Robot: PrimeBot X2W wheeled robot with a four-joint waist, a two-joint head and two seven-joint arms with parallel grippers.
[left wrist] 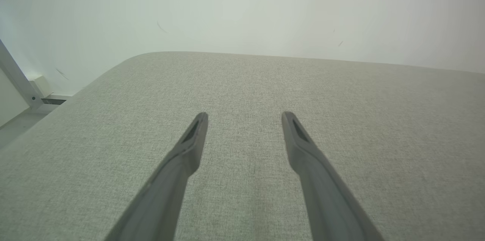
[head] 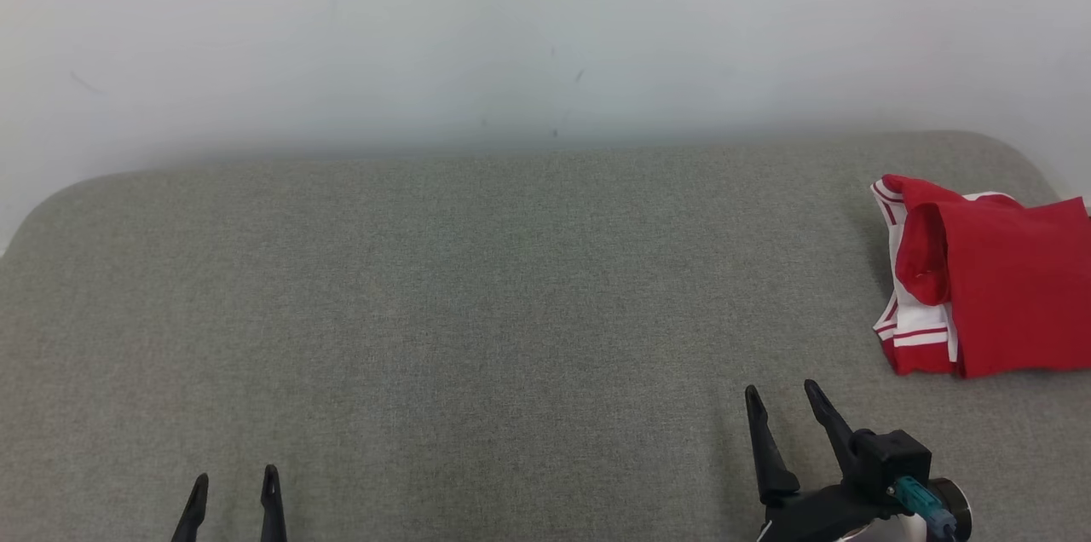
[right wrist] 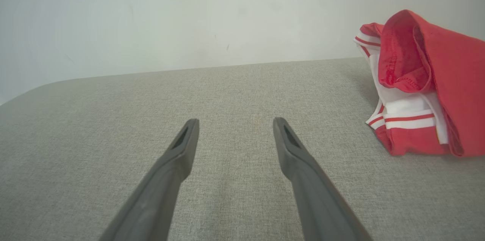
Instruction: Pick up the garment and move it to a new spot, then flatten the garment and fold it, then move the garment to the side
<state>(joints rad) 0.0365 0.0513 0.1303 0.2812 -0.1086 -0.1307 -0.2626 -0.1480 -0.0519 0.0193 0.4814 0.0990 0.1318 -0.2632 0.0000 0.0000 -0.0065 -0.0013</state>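
A red garment (head: 1014, 286) with white striped trim lies folded at the right edge of the grey fabric surface (head: 477, 312), partly cut off by the head view's right border. The right wrist view has the garment (right wrist: 447, 93) at its right side. My right gripper (head: 782, 390) is open with nothing between its fingers, a short way to the front and left of the garment and apart from it. Open and empty too, my left gripper (head: 235, 477) rests low at the front left, far from the garment. Each wrist view shows its own spread fingers (left wrist: 189, 146) (right wrist: 178, 154) over bare fabric.
A pale wall (head: 545, 31) rises right behind the grey surface. The surface's rounded far corners (head: 51, 201) drop off at left and right. In the left wrist view a white frame post (left wrist: 17, 78) and floor lie beyond the left edge.
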